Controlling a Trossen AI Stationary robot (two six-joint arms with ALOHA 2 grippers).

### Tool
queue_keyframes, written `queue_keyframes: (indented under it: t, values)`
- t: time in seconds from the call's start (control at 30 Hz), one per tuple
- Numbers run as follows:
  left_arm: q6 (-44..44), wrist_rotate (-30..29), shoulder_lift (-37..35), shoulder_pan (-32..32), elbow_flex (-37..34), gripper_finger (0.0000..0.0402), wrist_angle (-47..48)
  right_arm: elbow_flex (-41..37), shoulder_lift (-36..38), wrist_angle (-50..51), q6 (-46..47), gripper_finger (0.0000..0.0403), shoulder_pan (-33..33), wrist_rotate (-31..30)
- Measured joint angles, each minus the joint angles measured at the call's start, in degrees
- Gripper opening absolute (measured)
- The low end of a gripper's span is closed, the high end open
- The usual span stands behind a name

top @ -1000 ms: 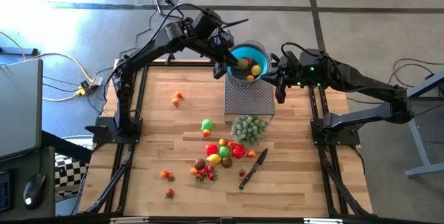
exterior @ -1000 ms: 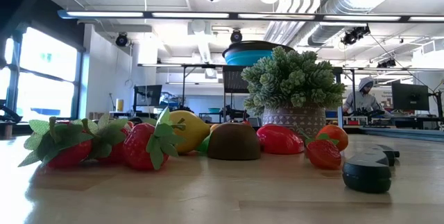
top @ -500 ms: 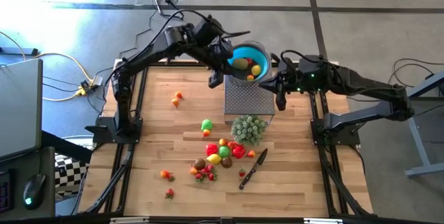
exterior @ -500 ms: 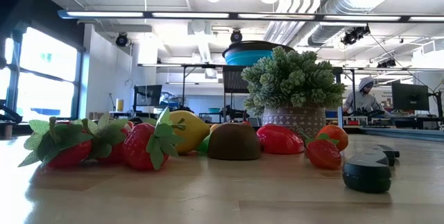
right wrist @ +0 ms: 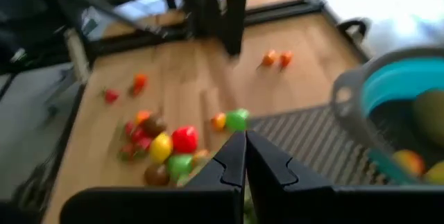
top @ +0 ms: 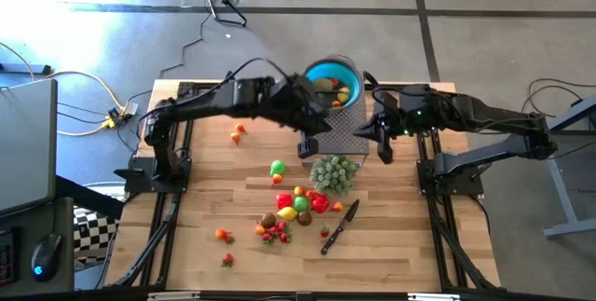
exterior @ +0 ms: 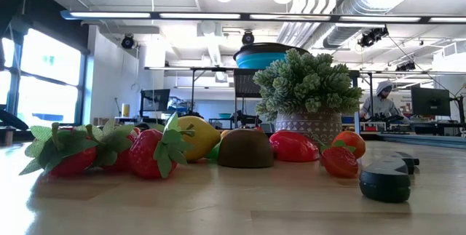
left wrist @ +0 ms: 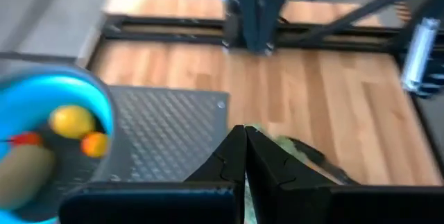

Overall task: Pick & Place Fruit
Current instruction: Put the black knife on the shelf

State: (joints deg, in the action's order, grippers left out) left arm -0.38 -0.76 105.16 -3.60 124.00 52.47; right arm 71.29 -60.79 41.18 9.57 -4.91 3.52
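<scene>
Fruit (top: 296, 205) mostly lies loose at the high view's lower centre; a few pieces sit in the blue bowl (top: 346, 75) above, so most remain. Left gripper (top: 310, 141) and right gripper (top: 383, 148) are empty. Both wrist views show fingers pressed together.

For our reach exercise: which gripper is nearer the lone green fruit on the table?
Left. The left gripper hangs just beside the green fruit, toward the bowl; the right gripper is beyond the plant.
</scene>
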Motion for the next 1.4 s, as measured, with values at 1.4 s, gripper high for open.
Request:
queue_keyframes:
  t: [1.4]
  values:
    - [-5.68,-19.18,-55.19,15.22,-62.08,0.0,-32.3,0.02,-5.8,-18.2,-0.71,0.0003,4.11,-2.19]
